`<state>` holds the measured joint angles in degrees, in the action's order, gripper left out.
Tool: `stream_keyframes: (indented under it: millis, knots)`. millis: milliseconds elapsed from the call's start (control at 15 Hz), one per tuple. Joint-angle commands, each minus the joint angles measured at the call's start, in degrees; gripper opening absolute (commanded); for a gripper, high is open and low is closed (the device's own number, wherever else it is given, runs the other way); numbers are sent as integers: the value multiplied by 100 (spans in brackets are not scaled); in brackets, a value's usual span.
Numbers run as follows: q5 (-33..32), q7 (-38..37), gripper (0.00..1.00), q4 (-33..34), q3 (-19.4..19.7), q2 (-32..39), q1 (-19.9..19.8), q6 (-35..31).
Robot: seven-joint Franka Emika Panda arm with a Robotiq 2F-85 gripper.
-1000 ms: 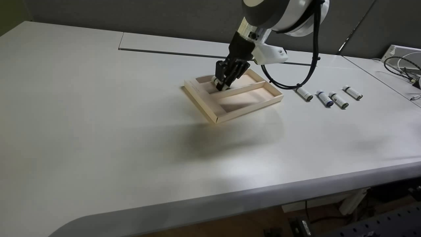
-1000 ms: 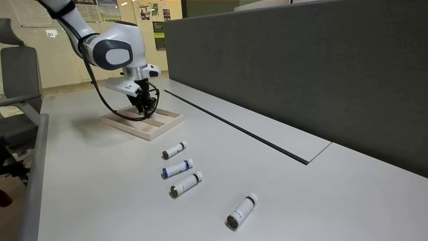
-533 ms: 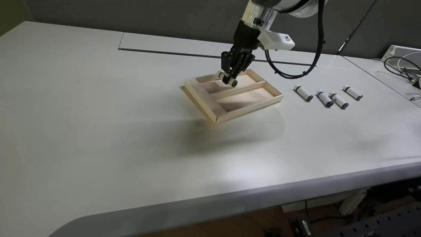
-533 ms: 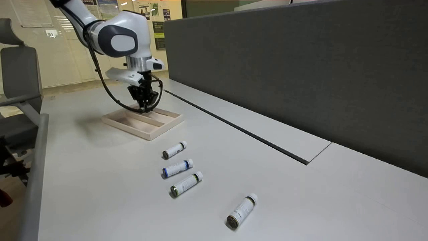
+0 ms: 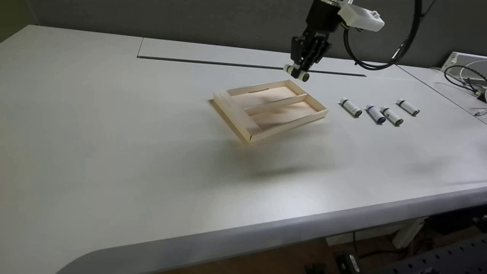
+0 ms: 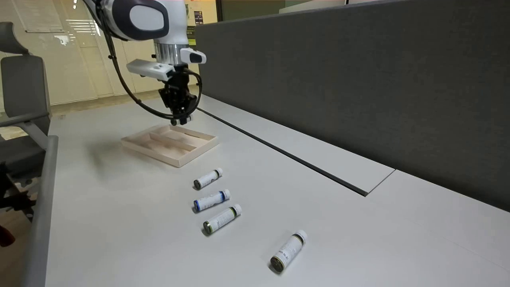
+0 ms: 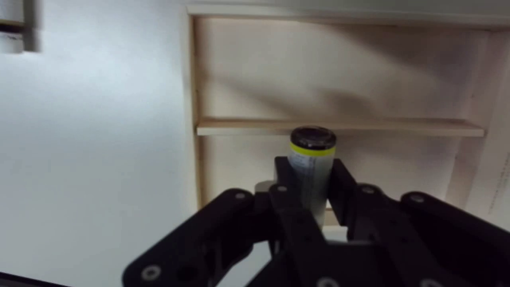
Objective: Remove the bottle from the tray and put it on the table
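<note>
My gripper (image 5: pixel 297 72) is shut on the small whitish bottle (image 5: pixel 304 77), holding it crosswise in the air beyond the tray's back right part. In the wrist view the bottle (image 7: pixel 312 163) sits between the finger pads (image 7: pixel 344 187), its dark end with a yellow band pointing up the picture. The bottle's dark end (image 6: pixel 174 122) also shows below the gripper (image 6: pixel 181 118) in an exterior view. The pale-wood tray (image 5: pixel 236 116) lies on the off-white table (image 5: pixel 133 160), with nothing seen in its compartments. Its divider (image 7: pixel 398 127) shows in the wrist view.
Several similar bottles (image 5: pixel 350 107) lie on the table to the right of the tray; they also lie in front of it in an exterior view (image 6: pixel 208 178). A dark partition (image 6: pixel 350 79) stands along the back. Cables (image 5: pixel 468 78) lie at the far right. A chair (image 6: pixel 26 91) stands beside the table.
My gripper has lifted the bottle up out of the tray. It has then moved higher and to the right, past the tray's back rim in an exterior view. The tray has not moved.
</note>
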<state>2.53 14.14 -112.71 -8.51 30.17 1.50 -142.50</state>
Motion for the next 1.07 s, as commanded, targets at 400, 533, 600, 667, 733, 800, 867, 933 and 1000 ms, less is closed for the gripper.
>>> stream_keyframes:
  millis: [400, 533, 600, 667, 733, 800, 867, 933, 1000]
  knots:
    - [213, -140, 7, -1273, 434, -310, -556, -853]
    - [187, -171, 7, -1428, 513, -318, -609, -980]
    - [175, -196, 7, -1489, 553, -321, -630, -1030]
    - [152, -216, 7, -1552, 599, -327, -640, -1086]
    - [123, -234, 7, -1606, 647, -327, -642, -1153]
    - [103, -252, 7, -1661, 699, -311, -647, -1229]
    - [90, -271, 7, -1706, 743, -297, -651, -1314]
    - [78, -304, 7, -1757, 796, -272, -651, -1429]
    - [61, -341, 7, -1801, 850, -246, -648, -1525]
